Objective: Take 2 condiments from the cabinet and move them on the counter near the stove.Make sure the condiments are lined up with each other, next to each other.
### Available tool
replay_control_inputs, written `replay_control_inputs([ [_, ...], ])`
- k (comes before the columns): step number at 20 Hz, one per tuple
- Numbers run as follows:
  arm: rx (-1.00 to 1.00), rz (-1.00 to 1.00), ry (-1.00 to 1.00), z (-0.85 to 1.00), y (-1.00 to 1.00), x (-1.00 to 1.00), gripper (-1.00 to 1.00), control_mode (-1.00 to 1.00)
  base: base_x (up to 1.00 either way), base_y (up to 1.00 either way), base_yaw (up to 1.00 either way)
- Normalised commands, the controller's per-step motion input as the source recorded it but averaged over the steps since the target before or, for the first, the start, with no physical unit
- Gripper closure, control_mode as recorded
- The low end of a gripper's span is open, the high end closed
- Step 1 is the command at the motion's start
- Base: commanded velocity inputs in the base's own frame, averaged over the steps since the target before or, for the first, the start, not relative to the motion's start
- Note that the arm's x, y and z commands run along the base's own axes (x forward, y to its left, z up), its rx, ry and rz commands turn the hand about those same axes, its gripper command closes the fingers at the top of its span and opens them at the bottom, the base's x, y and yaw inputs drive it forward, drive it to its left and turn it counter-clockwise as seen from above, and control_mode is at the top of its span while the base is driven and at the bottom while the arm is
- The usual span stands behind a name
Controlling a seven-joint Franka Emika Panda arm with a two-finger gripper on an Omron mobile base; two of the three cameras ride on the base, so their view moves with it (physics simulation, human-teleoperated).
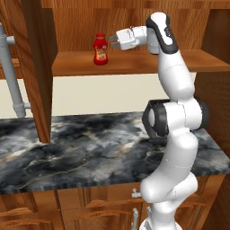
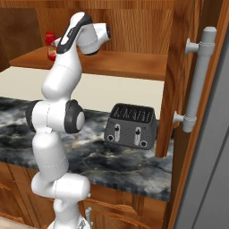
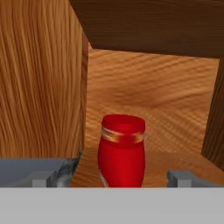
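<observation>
The red ketchup bottle (image 1: 100, 49) stands upright on the wooden shelf (image 1: 134, 63) inside the open cabinet (image 1: 40, 72), toward the left end of the shelf and a little back from its front edge. Nothing is touching it.

Just to its right, the gripper (image 1: 112, 41) points sideways at the bottle, up near the cap. It is close but not on it. In the hand view the bottle (image 3: 121, 151) sits in the middle, with one dark finger tip (image 3: 40, 179) low on the left and the other low on the right. The tips are wide apart, so the gripper is open and holds nothing.

The step in hand looks like reaching in to grab the ketchup. To do it well, the robot should keep the bottle centred between the tips, drop a bit so the fingers meet the fat body and not the cap, slide in slowly, and squeeze only when the bottle is well between them. A push from one finger could tip it over.

The marble counter (image 1: 67, 148) lies below the shelf, and a dark toaster (image 2: 132, 125) sits near its right end.

The bottle has a yellow and red label, but no words on it can be read.
</observation>
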Motion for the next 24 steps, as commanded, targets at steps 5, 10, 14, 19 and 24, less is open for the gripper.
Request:
replay_control_inputs([
  [5, 0.0, 0.01, 0.0, -0.06, 0.05, 0.16, -1.0, -1.0, 0.0, 0.0, 0.0],
  [10, 0.0, 0.01, 0.0, 0.0, 0.12, 0.0, -1.0, -1.0, 0.0, 0.0, 0.0],
  [14, 0.0, 0.02, 0.0, 0.0, 0.22, 0.0, -1.0, -1.0, 0.0, 0.0, 0.0],
  [19, 0.0, 0.01, 0.0, 0.0, 0.24, 0.04, -1.0, -1.0, 0.0, 0.0, 0.0],
  [24, 0.0, 0.01, 0.0, 0.0, 0.15, 0.12, -1.0, -1.0, 0.0, 0.0, 0.0],
])
